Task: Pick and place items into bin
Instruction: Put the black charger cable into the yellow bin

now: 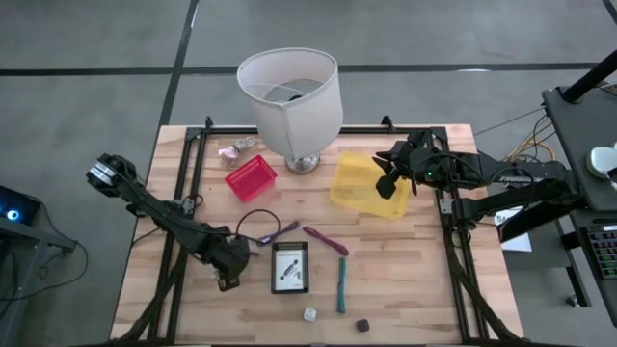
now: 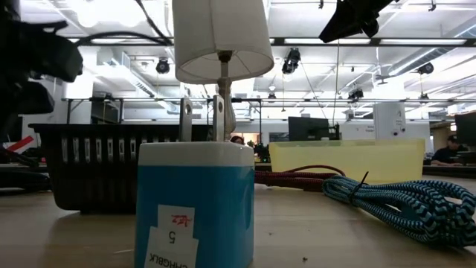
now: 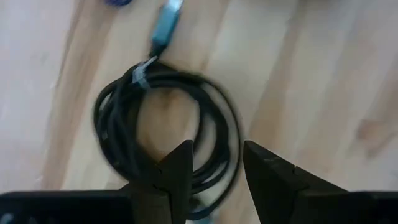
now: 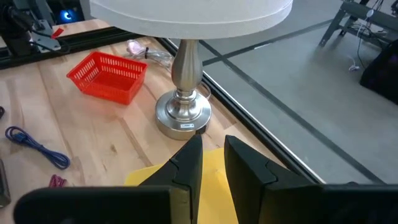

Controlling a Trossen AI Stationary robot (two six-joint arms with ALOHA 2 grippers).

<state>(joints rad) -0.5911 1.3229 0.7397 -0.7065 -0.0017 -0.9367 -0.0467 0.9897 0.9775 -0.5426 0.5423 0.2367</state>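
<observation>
Black coiled cable [image 3: 163, 127] lies on wooden table [image 1: 415, 280] at 7 o'clock | our left gripper [image 3: 214, 163] hovers half-open, empty, astride its rim | we'd descend squarely, pinch all strands | right gripper [image 4: 211, 158] nearly closed, empty, over yellow bin [image 1: 364, 183] at 2 o'clock.

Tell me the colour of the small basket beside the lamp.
Red. The small basket shows best in the right wrist view, beside the lamp's metal base.

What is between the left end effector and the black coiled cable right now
Nothing visible. The left end effector sits directly over the black coiled cable on bare wood, fingers open and straddling a stretch of the coil. The purple strips lie off to one side.
</observation>
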